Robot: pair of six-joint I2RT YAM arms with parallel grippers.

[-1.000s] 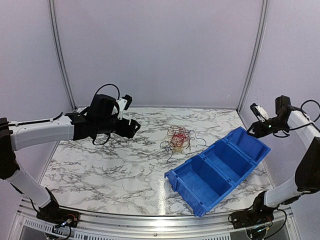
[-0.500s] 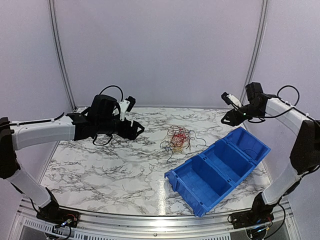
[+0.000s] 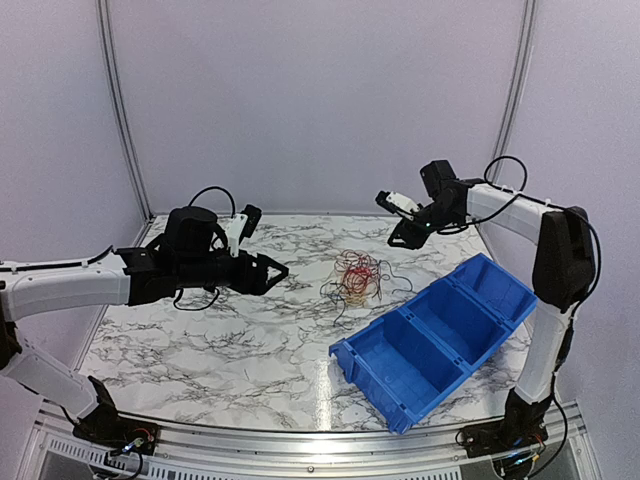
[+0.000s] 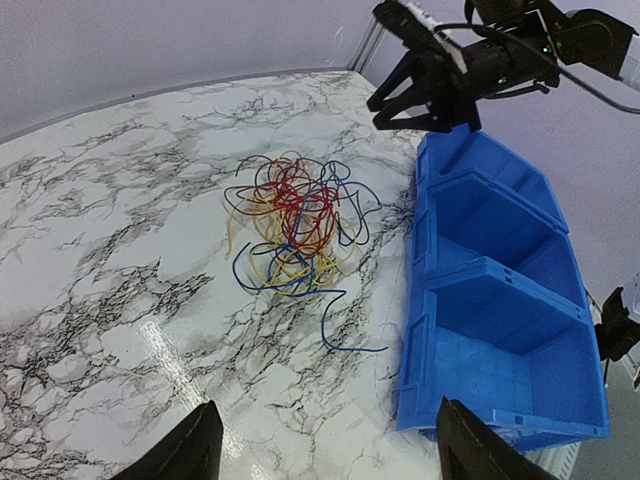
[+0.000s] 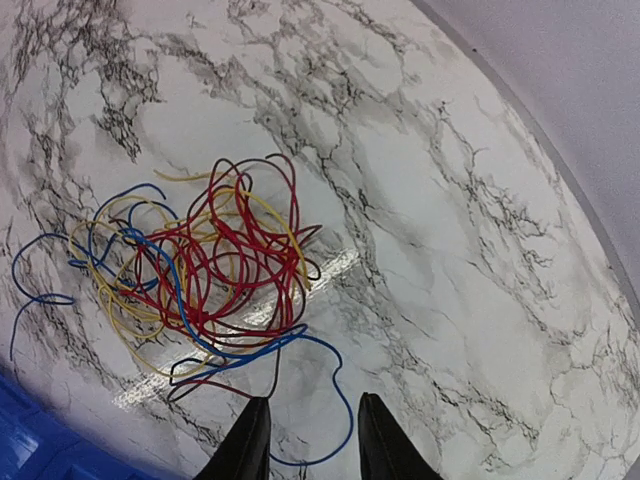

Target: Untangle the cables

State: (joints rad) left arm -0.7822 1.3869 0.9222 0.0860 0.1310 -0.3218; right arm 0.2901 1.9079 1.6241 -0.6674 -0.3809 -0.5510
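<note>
- One tangled heap of cables [image 3: 357, 277], with red, yellow, blue and dark strands, lies on the marble table [image 3: 200, 340], touching neither arm.
- Blue bin [image 3: 368, 385] sits just beside it, on the right.
- Left gripper [image 3: 272, 271] hovers with jaws wide apart, empty.
- Right gripper [image 3: 402, 238] hangs over the table's far side, fingers narrowly apart, empty.

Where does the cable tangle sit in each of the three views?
Top external: cable tangle just right of centre.
Left wrist: tangle left of centre, upper half.
Right wrist: tangle left of centre.
Shared landmark: blue bin, beside the tangle in every view.
</note>
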